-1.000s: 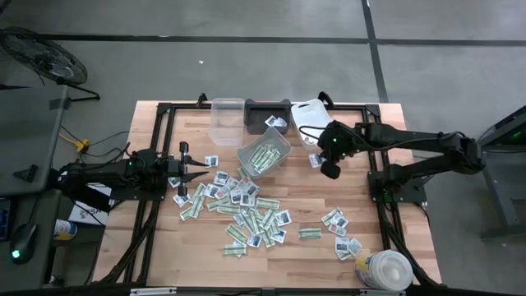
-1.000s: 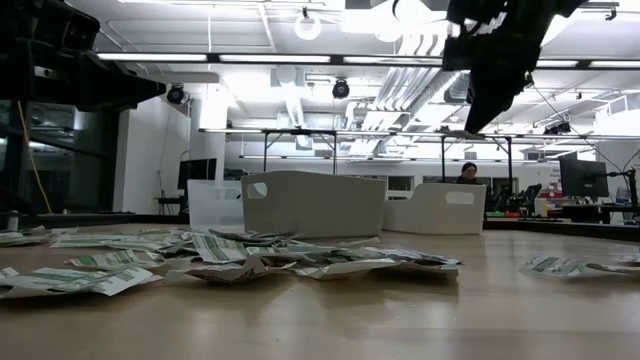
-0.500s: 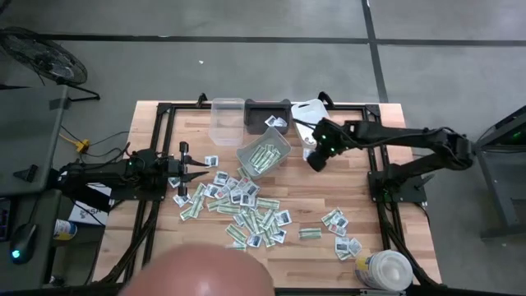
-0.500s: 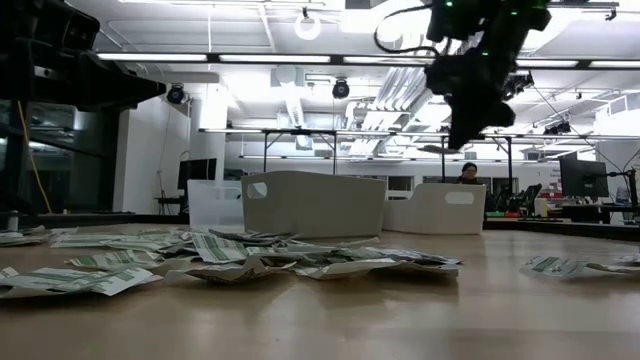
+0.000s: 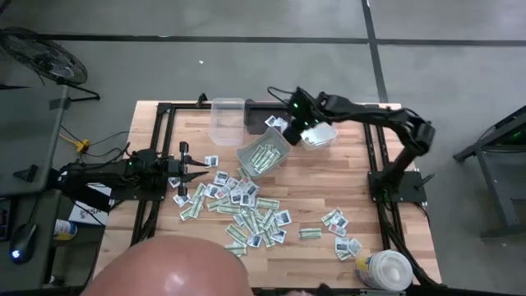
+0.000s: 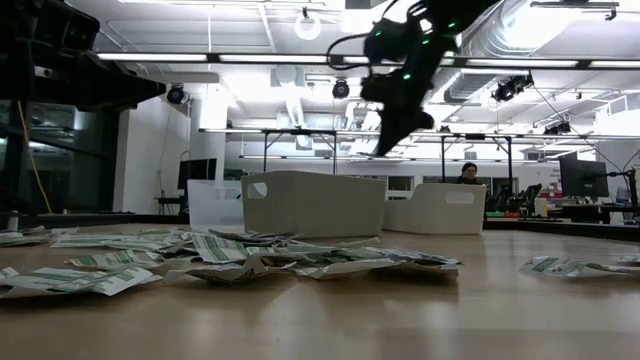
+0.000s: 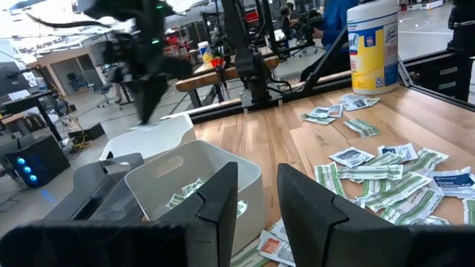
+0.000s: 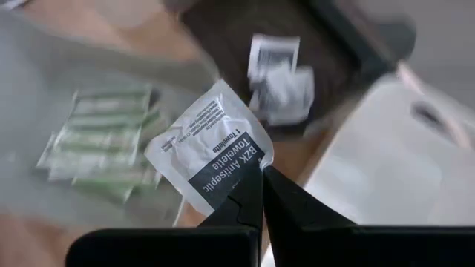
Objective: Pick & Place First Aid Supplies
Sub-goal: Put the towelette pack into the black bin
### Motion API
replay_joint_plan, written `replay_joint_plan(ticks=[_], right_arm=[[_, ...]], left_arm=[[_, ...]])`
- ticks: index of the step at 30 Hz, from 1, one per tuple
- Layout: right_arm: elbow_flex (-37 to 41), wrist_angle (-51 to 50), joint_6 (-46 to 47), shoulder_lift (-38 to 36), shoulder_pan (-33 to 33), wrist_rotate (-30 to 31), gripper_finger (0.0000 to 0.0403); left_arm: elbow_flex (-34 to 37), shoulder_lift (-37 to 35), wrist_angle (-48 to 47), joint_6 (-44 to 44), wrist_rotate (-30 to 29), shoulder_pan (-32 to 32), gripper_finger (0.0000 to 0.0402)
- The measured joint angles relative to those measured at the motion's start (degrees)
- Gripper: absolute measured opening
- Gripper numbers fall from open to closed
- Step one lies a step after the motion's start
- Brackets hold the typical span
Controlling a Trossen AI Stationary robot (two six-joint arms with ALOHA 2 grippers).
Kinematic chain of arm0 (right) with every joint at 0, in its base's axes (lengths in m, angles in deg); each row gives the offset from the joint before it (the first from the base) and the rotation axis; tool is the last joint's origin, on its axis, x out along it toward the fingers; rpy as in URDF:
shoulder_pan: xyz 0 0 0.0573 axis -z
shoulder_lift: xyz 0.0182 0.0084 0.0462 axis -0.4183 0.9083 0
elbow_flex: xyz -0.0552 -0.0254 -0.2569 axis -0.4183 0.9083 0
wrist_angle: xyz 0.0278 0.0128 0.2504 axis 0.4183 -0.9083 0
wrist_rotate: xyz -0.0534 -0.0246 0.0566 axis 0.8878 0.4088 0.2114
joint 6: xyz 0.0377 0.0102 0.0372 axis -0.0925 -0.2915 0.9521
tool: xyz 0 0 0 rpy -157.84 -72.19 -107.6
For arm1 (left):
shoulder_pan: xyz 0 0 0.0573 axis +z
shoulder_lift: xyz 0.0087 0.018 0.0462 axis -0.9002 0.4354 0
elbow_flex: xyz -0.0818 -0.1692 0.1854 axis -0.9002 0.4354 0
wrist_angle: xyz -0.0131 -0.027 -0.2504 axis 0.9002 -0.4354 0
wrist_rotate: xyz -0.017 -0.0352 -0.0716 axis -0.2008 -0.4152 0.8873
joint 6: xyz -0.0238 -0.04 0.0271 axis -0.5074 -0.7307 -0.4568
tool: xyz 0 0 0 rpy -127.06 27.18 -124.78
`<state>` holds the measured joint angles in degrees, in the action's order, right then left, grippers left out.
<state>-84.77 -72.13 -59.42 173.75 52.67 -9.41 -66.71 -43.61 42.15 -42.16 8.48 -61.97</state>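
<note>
The first aid supplies point(image 5: 246, 205) lie scattered as small flat packets, green-and-white strips and white squares, over the middle of the wooden table. My right gripper point(image 5: 289, 125) hangs at the far side, high above the bins point(image 6: 395, 135), shut on one white packet point(image 8: 215, 152) printed "BZK Antiseptic Towelette". Below it are a dark bin point(image 8: 245, 30) with white packets and a grey bin point(image 5: 263, 154) with green strips. My left gripper point(image 7: 256, 204) waits level at the table's left, open, with nothing between its fingers. My right gripper pinches the white packet by one corner point(image 8: 251, 169) between its two fingertips. The fingers slant down from the table's right. The packet sticks out flat beyond the fingertips, lifted clear above the bins.
A clear bin point(image 5: 228, 119) and a white bin point(image 5: 320, 134) flank the dark bin at the far edge. A big round white tub point(image 5: 385, 270) stands at the near right corner. A person's head point(image 5: 177, 267) shows at the near edge.
My right gripper has swung from the table's right toward its far edge and left, staying high and shut on the white packet, and now hangs over the bins. A person's head has come into the high view at the near edge.
</note>
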Motion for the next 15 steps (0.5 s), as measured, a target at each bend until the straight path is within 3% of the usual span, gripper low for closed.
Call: replay_joint_plan(ticks=[8,15], right_arm=[[-13.13,-0.27,0.53,11.34,4.01,-1.35,0.0],[-16.32,-0.56,6.2,16.03,4.72,-2.96,0.0]], left_arm=[[0.0,0.01,0.02,0.02,-0.01,0.02,0.0096],[0.0,-0.01,0.0,0.02,0.01,0.02,0.0096]])
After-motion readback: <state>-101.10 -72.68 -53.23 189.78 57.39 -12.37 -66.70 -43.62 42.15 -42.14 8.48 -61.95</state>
